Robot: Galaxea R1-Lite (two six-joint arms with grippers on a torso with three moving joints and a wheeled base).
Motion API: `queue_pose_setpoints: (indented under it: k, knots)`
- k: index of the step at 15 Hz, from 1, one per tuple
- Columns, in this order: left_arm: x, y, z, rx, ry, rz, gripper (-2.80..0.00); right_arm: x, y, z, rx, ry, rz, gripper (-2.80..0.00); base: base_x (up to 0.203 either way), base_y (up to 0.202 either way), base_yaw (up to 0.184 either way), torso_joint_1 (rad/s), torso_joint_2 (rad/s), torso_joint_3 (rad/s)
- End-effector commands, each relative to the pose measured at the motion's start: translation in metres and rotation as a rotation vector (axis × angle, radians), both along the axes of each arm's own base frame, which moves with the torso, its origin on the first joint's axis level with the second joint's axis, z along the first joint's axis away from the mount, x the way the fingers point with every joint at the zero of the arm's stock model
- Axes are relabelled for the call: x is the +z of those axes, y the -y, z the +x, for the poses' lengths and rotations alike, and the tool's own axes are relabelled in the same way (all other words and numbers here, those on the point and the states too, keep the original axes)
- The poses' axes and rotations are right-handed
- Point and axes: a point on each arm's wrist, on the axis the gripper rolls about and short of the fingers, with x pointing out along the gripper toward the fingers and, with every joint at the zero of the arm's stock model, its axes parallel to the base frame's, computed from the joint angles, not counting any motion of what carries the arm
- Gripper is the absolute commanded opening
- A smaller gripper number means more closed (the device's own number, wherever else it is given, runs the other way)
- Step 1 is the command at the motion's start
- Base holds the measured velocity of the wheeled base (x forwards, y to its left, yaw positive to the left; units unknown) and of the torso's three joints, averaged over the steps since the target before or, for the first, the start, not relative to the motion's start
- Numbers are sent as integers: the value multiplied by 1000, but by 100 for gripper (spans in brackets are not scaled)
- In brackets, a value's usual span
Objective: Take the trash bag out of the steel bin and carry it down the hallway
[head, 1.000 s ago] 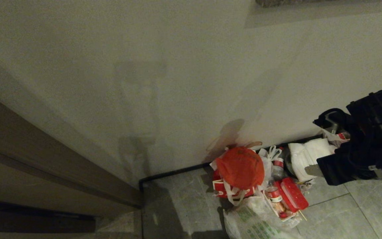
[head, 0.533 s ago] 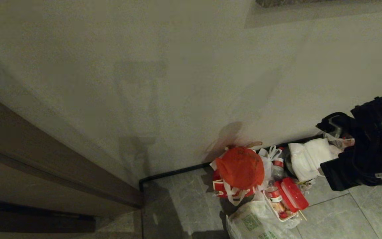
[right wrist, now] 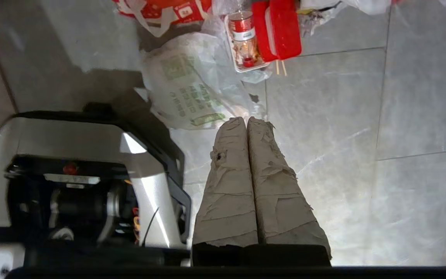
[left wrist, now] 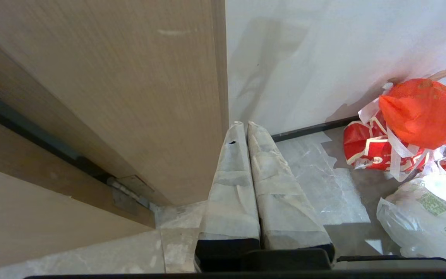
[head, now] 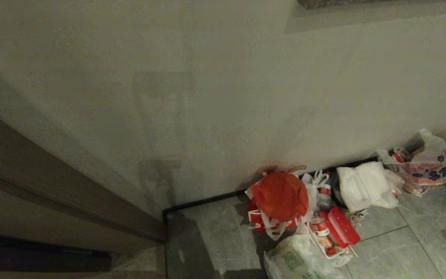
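Grey tile floor (right wrist: 323,116): trash bag (right wrist: 192,89) just beyond closed right fingers (right wrist: 230,155), unheld.

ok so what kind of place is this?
Likely an indoor hallway corner used as a trash drop: grey marble-veined floor tiles, a cream wall with dark skirting, and bagged rubbish piled there, including an orange-red bag.

A heap of rubbish lies on the grey tiled floor (head: 393,248) against the cream wall (head: 207,97): an orange-red bag (head: 281,195) sits on a red and white bag (head: 257,221). Just beside them are a red lidded box (head: 343,226), white folded paper (head: 364,186) and a printed bag (head: 430,168). The trash bag (head: 298,261) with green print lies nearest the camera, and no hand is in view.
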Motion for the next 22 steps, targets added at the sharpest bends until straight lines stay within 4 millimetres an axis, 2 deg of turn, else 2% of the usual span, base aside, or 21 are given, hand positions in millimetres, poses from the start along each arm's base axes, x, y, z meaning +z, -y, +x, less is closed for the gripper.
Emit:
queue_pose_setpoints:
  k: [1, 3, 4, 6, 8, 9, 13, 15, 22]
  knots:
    - [0, 0, 0, 0, 0, 0, -280, -6, 12, -56, -12, 166, 58, -280, 0, 0, 0, 0, 0, 0]
    - [-1, 0, 0, 0, 0, 0, -280, -30, 15, -84, -46, 203, 83, -280, 0, 0, 0, 0, 0, 0]
    - [0, 0, 0, 0, -1, -1, -280, -48, 14, -96, -62, 220, 87, -280, 0, 0, 0, 0, 0, 0]
    - [-1, 0, 0, -1, 0, 0, -280, -86, 12, -106, -87, 249, 88, -280, 0, 0, 0, 0, 0, 0]
    - [0, 0, 0, 0, -2, -1, -280, -88, 13, -99, -107, 379, 110, -280, 0, 0, 0, 0, 0, 0]
    - [-1, 0, 0, 0, 0, 0, -280, -88, 13, -99, -84, 389, 138, -280, 0, 0, 0, 0, 0, 0]
    - [0, 0, 0, 0, 0, 0, -280, -105, 13, -122, -29, 513, 147, -280, 0, 0, 0, 0, 0, 0]
    - [0, 0, 0, 0, -1, -1, -280, -113, 14, -123, -26, 587, 150, -280, 0, 0, 0, 0, 0, 0]
    - [0, 0, 0, 0, -1, -1, -280, -114, 14, -122, -29, 568, 149, -280, 0, 0, 0, 0, 0, 0]
